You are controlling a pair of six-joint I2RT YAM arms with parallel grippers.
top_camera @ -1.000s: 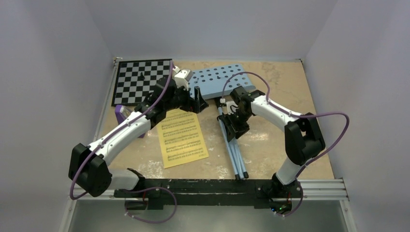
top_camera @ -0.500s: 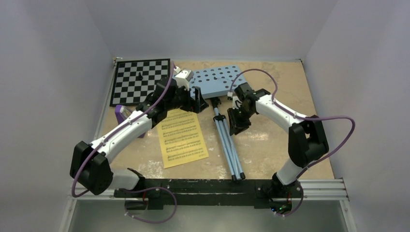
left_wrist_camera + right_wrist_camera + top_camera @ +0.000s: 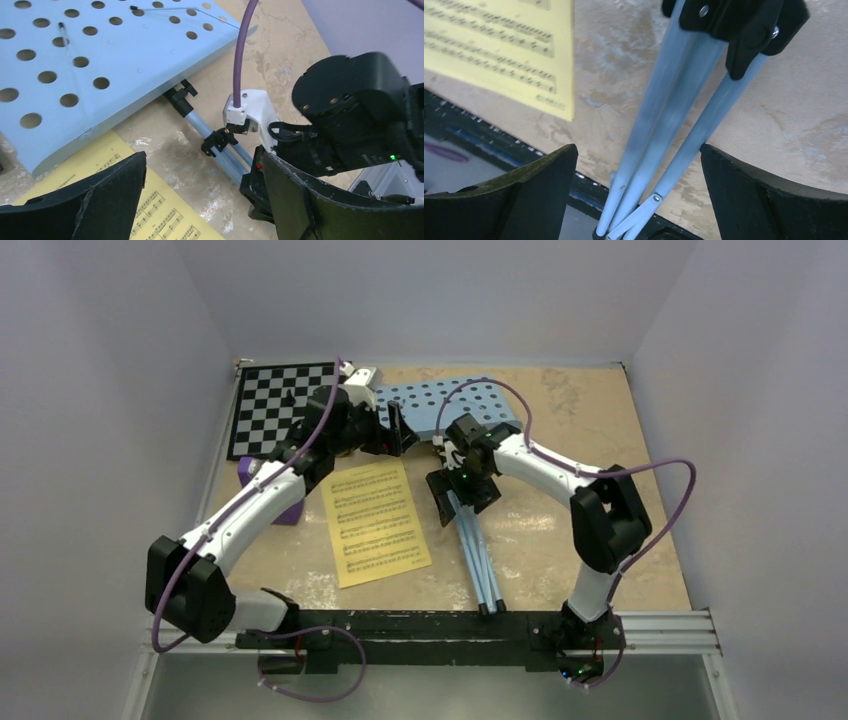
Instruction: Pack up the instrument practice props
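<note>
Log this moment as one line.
left gripper: open, beside music stand tray | right gripper: open, astride stand legs | sheet music: flat on table | metronome: partly hidden

The light blue music stand [image 3: 470,405] lies flat on the table [image 3: 600,420], with its hole-dotted tray in the upper centre of the frame, just right of the checkerboard [image 3: 285,408], and its folded legs [image 3: 480,560] running down to the base rail [image 3: 420,625] at lower centre. The yellow sheet of music [image 3: 378,522] lies flat in the centre, left of the legs, and the purple metronome [image 3: 290,511] sits at centre left, partly covered by the left arm [image 3: 250,520]. The left gripper [image 3: 395,430] is at the tray's lower left edge; the right gripper [image 3: 455,495] is over the upper part of the legs, just below the tray.
</note>
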